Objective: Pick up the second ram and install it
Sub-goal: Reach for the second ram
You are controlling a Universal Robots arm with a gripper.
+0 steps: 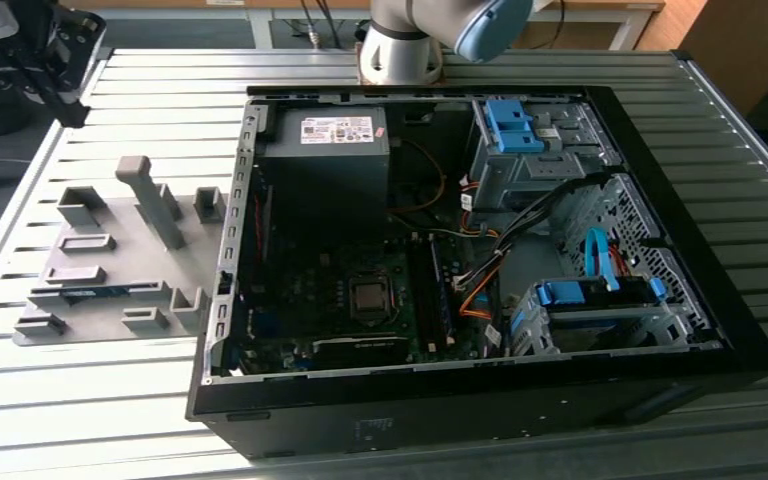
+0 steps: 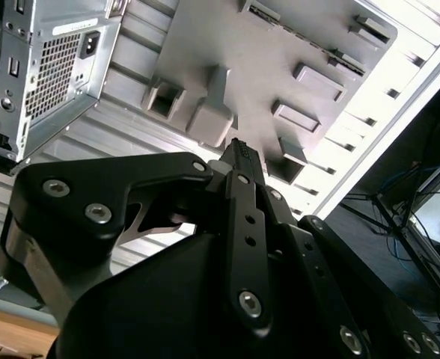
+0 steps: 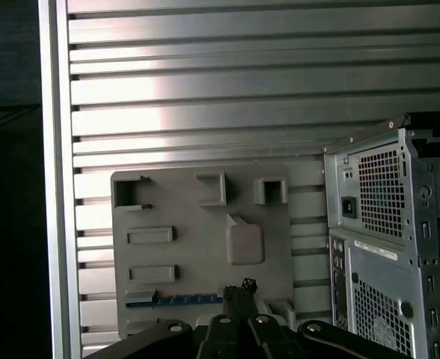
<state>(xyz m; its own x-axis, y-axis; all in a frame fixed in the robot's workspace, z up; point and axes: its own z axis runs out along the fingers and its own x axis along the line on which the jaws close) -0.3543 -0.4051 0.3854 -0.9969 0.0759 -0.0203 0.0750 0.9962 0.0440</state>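
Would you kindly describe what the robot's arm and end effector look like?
The arm is silver-grey and rounded, with a light blue joint cap. The end effector is matte black, built of angular links dotted with silver screw heads.

Light: bright, even daylight
Glare: table (image 2: 418, 78) slats washed white in the second wrist view; softer sheen in the first wrist view
Shadow: computer case (image 1: 491, 410) interior dim; gripper (image 2: 239, 149) dark

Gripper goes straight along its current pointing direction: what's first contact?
In the first wrist view the gripper lines up with the grey fixture plate, just beside one end of the second ram. Depth is unclear, so the ram's end could come first.
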